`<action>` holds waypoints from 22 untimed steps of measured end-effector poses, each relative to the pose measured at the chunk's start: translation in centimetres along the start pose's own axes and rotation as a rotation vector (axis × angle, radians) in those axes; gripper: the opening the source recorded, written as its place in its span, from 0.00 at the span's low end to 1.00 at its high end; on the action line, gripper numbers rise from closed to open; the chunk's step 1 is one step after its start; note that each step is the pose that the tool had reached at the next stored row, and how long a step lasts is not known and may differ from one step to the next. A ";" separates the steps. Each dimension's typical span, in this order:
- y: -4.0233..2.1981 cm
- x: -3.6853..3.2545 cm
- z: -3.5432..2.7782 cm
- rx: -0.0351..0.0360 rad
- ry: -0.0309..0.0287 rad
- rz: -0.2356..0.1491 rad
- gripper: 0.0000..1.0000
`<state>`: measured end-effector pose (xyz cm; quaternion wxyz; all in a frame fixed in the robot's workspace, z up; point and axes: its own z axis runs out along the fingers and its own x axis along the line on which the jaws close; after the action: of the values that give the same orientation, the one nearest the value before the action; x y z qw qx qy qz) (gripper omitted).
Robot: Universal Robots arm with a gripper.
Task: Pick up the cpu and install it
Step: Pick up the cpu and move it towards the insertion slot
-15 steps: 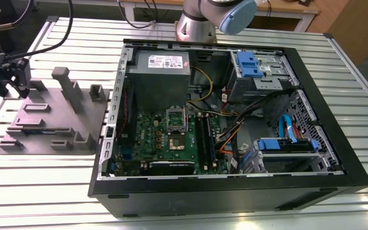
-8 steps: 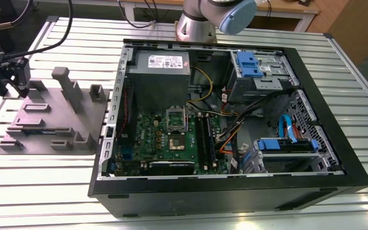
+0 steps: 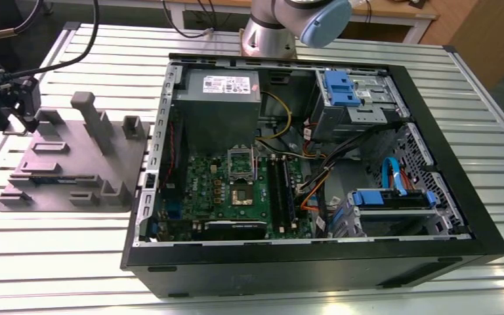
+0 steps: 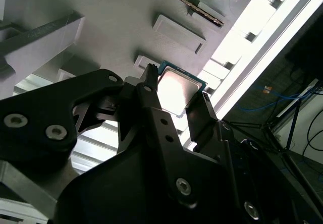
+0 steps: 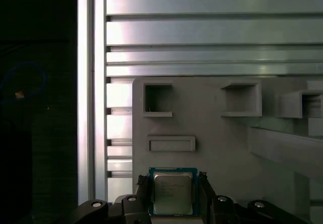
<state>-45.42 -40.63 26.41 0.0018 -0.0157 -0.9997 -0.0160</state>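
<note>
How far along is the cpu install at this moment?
Done: the cpu is picked up. In hand: the hand holds the small silver-topped square cpu clear of the grey moulded plastic tray. Left: the install itself, since the socket on the green motherboard in the open black computer case looks empty.

Sq. silver-top cpu [image 5: 172, 192] held clear of tray [image 5: 227, 143]

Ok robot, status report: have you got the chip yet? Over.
Status: pincer holding cpu clear of grey tray. Nothing blocking. Over.
</note>
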 end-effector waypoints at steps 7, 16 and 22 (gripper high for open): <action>0.00 0.00 -0.11 0.0001 0.0002 0.000 0.47; 0.01 0.00 -0.47 0.0002 0.0002 0.000 0.47; 0.03 0.00 -0.84 0.0001 0.0002 0.000 0.47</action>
<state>-45.42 -40.63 27.25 0.0019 -0.0157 -0.9997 -0.0159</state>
